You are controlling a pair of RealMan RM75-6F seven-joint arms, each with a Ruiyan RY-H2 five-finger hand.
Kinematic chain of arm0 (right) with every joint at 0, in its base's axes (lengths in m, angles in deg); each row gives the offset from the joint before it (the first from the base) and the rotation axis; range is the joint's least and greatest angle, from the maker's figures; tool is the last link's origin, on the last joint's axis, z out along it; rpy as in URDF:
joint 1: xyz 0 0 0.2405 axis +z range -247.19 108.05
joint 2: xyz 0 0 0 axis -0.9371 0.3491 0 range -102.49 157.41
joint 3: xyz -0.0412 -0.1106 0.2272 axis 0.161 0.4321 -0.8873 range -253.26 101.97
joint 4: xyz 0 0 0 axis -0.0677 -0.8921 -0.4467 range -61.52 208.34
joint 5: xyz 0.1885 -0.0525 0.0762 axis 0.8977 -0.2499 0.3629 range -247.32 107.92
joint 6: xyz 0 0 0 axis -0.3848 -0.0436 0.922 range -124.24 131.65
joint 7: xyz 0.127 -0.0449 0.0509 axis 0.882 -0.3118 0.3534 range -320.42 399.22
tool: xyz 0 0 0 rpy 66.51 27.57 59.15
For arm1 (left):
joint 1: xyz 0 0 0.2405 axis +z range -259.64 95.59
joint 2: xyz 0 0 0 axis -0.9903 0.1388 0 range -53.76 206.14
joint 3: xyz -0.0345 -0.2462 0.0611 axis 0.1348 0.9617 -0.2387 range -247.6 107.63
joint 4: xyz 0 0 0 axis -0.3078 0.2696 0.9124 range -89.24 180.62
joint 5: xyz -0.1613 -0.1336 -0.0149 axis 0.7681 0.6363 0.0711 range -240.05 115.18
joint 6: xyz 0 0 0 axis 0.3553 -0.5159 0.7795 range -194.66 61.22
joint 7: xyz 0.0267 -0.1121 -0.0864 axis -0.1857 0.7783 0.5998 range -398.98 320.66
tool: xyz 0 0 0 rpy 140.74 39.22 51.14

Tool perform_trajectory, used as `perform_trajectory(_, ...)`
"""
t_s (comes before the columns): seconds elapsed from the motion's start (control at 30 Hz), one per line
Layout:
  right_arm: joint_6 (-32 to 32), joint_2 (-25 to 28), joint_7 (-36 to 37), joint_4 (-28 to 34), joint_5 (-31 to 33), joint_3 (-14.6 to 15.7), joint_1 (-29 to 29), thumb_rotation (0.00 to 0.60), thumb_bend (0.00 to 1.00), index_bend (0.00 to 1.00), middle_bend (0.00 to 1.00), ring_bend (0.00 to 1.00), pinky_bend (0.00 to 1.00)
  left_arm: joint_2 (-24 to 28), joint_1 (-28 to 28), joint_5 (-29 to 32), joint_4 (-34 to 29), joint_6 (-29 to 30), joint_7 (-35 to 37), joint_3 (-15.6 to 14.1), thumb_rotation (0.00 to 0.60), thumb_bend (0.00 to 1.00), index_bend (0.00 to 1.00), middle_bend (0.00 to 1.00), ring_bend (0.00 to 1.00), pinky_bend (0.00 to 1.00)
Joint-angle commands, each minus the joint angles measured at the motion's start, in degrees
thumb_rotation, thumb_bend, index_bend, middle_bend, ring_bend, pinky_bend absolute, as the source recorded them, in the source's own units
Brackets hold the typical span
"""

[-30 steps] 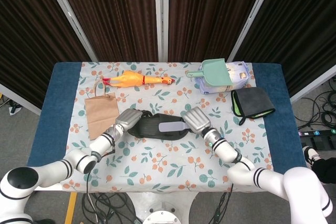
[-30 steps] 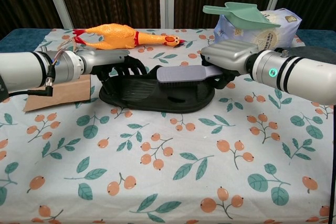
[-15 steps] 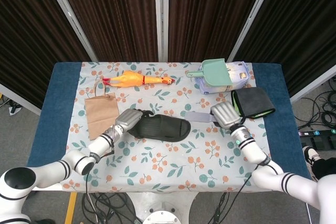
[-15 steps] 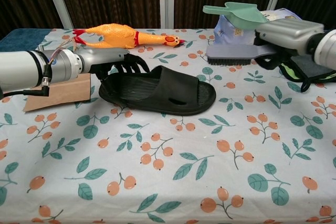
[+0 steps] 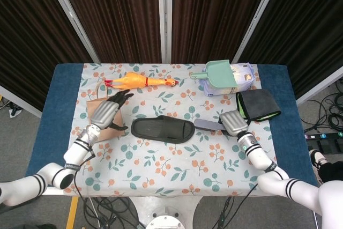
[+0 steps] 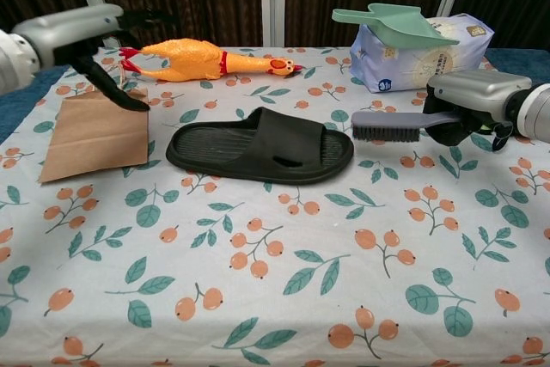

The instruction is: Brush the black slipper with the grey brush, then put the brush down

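Holding the grey brush [image 6: 385, 125] by its handle, the right hand [image 6: 471, 96] hovers just beside the black slipper [image 6: 260, 146]; lower bristles-down onto bare desk [image 6: 344, 238], then release. Left hand [image 6: 73, 30] empty, fingers spread.

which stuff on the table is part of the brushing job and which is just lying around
Job: black slipper, grey brush held by the right hand; left hand lifted, holding nothing.

Lying about: rubber chicken, paper bag, green scoop on a pouch, dark cloth.
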Motion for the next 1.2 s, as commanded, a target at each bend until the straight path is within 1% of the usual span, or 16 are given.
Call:
perform_trajectory(0.03,-0.46,-0.36,-0.66,-0.24,0.38,-0.14,0.23,0.6,0.32,0.53,0.56,0.53,0.6,3.98,3.67,1.97,-3.32,3.89,-1.18,0.68,0.6,0.03,0.11,0.0,0.01,0.18)
perform_trajectory(0.13,-0.8,-0.27,-1.82,0.08,1.16,-0.12,0.11,0.6,0.15,0.3,0.39,0.34,0.43,6.36,6.16,3.08,-4.87,6.25,-1.48,0.77,0.6,0.03,0.11,0.0,0.01,0.18)
perform_trajectory(0.2,-0.72,0.27,-3.2,0.8,1.92,-0.06,-0.17,0.6,0.09,0.18,0.3,0.25,0.34,7.67,7.97,3.78,-5.53,7.61,-1.84,0.44,0.6,0.03,0.11,0.0,0.01,0.18)
perform_trajectory(0.3,0.04,1.94,-4.01,3.14,2.7,-0.21,-0.91,0.6,0.04,0.04,0.2,0.15,0.24,9.54,10.41,4.14,-6.32,9.19,-2.43,-0.48,0.6,0.03,0.11,0.0,0.01,0.18)
perform_trajectory(0.33,0.56,2.66,-4.04,4.06,2.72,-0.3,-1.23,0.6,0.04,0.01,0.16,0.11,0.2,10.17,11.14,4.14,-6.59,9.61,-2.59,-0.84,0.6,0.03,0.11,0.0,0.01,0.18)
perform_trajectory(0.4,2.19,4.71,-4.21,6.2,2.48,-0.4,-2.11,0.6,0.03,0.0,0.13,0.08,0.16,11.68,12.91,4.13,-7.01,10.64,-3.05,-1.72,0.6,0.03,0.11,0.0,0.01,0.18)
perform_trajectory(0.57,7.9,11.64,-3.27,12.61,1.83,-1.1,-5.49,0.6,0.03,0.0,0.1,0.06,0.14,15.49,17.36,4.31,-8.5,13.26,-4.24,-3.76,0.6,0.03,0.11,0.02,0.01,0.18)
perform_trajectory(0.67,13.11,16.23,-1.33,17.14,0.22,-1.01,-8.85,0.6,0.08,0.0,0.12,0.06,0.14,17.63,20.04,4.4,-10.08,15.17,-5.96,-5.03,0.6,0.03,0.11,0.06,0.01,0.18)
perform_trajectory(0.7,14.97,17.55,-0.44,18.4,-0.62,-0.76,-10.11,0.6,0.13,0.0,0.14,0.08,0.14,18.31,20.89,4.41,-10.77,15.98,-6.97,-5.42,0.6,0.03,0.11,0.07,0.01,0.18)
perform_trajectory(0.8,21.0,21.44,3.28,21.96,-3.18,0.54,-14.81,0.6,0.21,0.0,0.18,0.11,0.18,20.16,23.71,4.59,-13.79,19.83,-10.99,-6.09,0.6,0.03,0.11,0.08,0.01,0.18)
perform_trajectory(0.9,27.05,24.23,5.83,24.51,-5.69,2.31,-19.63,0.6,0.27,0.0,0.17,0.11,0.19,21.11,26.62,4.62,-16.72,24.27,-14.44,-6.45,0.6,0.03,0.11,0.08,0.01,0.18)
perform_trajectory(1.07,36.94,26.48,5.24,28.11,-10.35,5.67,-27.01,0.6,0.28,0.0,0.17,0.11,0.19,21.88,30.97,4.03,-20.61,30.08,-18.83,-7.48,0.6,0.03,0.12,0.08,0.01,0.18)
perform_trajectory(1.2,41.37,26.79,3.95,30.38,-12.45,7.65,-31.11,0.6,0.28,0.0,0.16,0.1,0.19,22.25,33.55,1.7,-24.86,33.59,-22.02,-8.87,0.6,0.03,0.12,0.08,0.01,0.18)
